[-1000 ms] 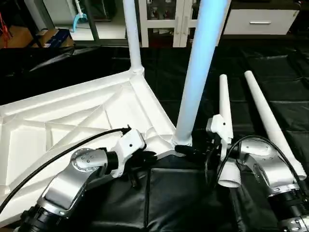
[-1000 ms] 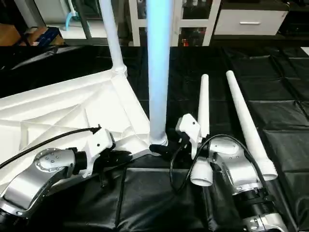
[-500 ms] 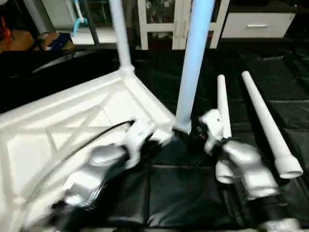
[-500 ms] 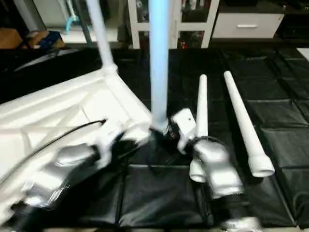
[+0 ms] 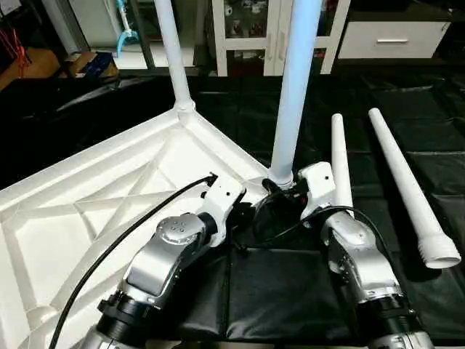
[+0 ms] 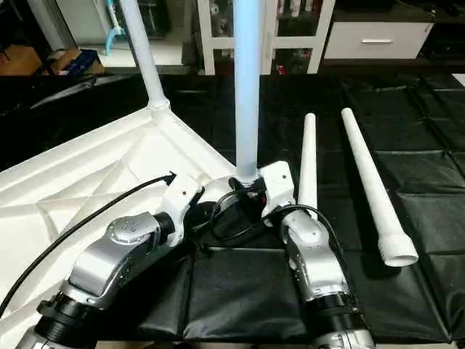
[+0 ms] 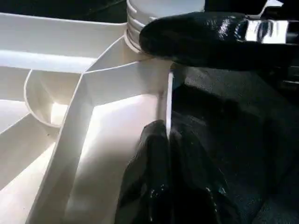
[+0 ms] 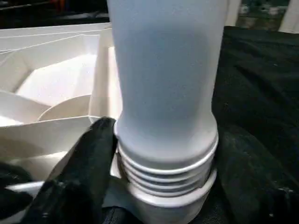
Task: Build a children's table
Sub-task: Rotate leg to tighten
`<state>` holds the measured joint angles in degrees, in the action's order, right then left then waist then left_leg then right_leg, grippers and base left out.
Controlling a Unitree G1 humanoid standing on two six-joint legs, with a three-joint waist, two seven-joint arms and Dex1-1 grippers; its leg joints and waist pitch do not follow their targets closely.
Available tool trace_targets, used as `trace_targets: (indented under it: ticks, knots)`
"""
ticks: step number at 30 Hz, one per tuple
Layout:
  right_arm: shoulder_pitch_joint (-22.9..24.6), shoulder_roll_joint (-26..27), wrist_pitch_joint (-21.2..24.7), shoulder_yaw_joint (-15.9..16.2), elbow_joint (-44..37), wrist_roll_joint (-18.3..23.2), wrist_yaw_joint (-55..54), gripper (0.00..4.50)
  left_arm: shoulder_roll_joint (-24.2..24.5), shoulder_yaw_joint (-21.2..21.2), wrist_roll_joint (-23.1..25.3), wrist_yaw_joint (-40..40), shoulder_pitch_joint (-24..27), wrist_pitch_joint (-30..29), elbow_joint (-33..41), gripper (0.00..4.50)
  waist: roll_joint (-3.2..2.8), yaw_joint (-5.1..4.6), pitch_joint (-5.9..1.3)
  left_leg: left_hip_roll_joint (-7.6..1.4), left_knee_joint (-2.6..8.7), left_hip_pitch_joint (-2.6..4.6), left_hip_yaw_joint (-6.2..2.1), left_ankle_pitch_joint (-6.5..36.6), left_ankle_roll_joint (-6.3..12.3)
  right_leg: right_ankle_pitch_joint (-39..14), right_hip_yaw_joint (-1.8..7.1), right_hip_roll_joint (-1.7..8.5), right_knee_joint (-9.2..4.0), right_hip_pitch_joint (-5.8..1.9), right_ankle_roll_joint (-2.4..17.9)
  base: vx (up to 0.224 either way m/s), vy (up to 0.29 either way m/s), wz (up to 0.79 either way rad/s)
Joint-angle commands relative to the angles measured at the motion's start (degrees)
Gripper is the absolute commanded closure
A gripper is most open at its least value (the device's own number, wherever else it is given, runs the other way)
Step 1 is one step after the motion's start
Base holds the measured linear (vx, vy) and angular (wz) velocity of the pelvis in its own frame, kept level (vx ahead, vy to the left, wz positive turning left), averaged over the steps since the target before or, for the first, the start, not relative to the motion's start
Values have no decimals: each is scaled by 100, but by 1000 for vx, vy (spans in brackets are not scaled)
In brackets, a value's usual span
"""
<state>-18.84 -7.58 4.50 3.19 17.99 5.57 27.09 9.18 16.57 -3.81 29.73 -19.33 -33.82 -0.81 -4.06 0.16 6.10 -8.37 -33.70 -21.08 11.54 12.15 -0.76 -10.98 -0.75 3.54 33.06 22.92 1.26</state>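
Both upright legs run off the top of the frame, tips unseen (the right pincer hides the near socket), and the tabletop is cut off at left.

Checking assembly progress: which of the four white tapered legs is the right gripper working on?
The upright white tapered tube leg in the white plastic tabletop's near corner socket; the right gripper straddles its threaded base. The other upright leg stands farther back; two lie flat.

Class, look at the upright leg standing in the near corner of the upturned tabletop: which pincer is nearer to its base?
Right. The right pincer straddles the leg's ribbed base; the left pincer grips the tabletop's edge rib beside that corner.
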Motion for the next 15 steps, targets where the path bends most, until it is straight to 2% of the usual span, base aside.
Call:
trace_targets:
  ticks: [1, 2, 4, 6, 7, 8, 9, 11, 12, 13, 15]
  knots:
    - [33, -70, 66, 493, -329, 188, 770, 73, 227, 94, 14, 212, 180, 20, -187, 450, 78, -6, -235, -470, 536, 56, -270, 1502, 276, -1694, 229, 461, -442, -139, 997, 0, 0, 0]
    - [-24, -309, 146, 505, -444, 272, 1116, 62, 457, 193, -32, 528, 300, 58, -45, 450, 80, 3, -245, -472, 526, 55, -274, 1415, 309, -1582, 228, 469, -428, -155, 1026, 0, 0, 0]
    - [-59, -558, 126, 533, -488, 325, 1480, 62, 663, 265, -68, 775, 420, 70, 65, 450, 57, -10, -250, -467, 496, 28, -252, 1133, 481, -1226, 218, 467, -395, -164, 1141, 0, 0, 0]
    - [-93, -795, 108, 531, -506, 400, 1836, 62, 864, 310, -112, 996, 534, 59, 161, 450, 64, -11, -267, -474, 483, 23, -256, 1001, 556, -1060, 212, 471, -371, -180, 1224, 0, 0, 0]
    - [-126, -1082, 194, 480, -550, 575, 2301, 62, 1122, 346, -155, 1252, 670, 79, 275, 450, 61, -5, -298, -474, 450, 18, -260, 738, 685, -659, 198, 477, -315, -225, 1359, 0, 0, 0]
    - [-126, -1082, 194, 480, -550, 575, 2301, 62, 1122, 346, -155, 1252, 670, 79, 275, 450, 60, 1, -308, -476, 436, 27, -256, 615, 738, -452, 196, 469, -294, -226, 1403, 58, -8, -1]
    - [-134, -1293, 189, 444, -582, 667, 2636, 62, 1294, 321, -219, 1420, 761, 77, 372, 450, 64, 0, -326, -478, 405, 53, -239, 371, 879, -12, 187, 451, -255, -221, 1516, 57, -6, 2]
    - [-158, -1423, 248, 381, -582, 763, 2869, 62, 1429, 290, -284, 1573, 832, 115, 458, 450, 65, 11, -330, -475, 367, 36, -228, 38, 1097, 436, 182, 453, -198, -225, 1654, 28, -3, 1]
    - [-197, -1566, 282, 335, -558, 849, 3095, 62, 1582, 261, -357, 1740, 903, 131, 559, 450, 83, 20, -325, -473, 358, 42, -219, -2, 1194, 460, 179, 458, -197, -224, 1702, 0, 0, 0]
    - [-218, -1635, 284, 320, -540, 880, 3195, 62, 1654, 249, -392, 1816, 934, 128, 607, 450, 72, 38, -321, -485, 367, 44, -225, 18, 1217, 316, 175, 467, -204, -231, 1721, 0, 0, 0]
    - [-271, -1728, 196, 306, -456, 873, 3303, 62, 1745, 230, -427, 1903, 975, 121, 673, 450, 68, 45, -298, -497, 387, 64, -219, 170, 1155, -55, 166, 456, -239, -213, 1704, 0, 0, 0]
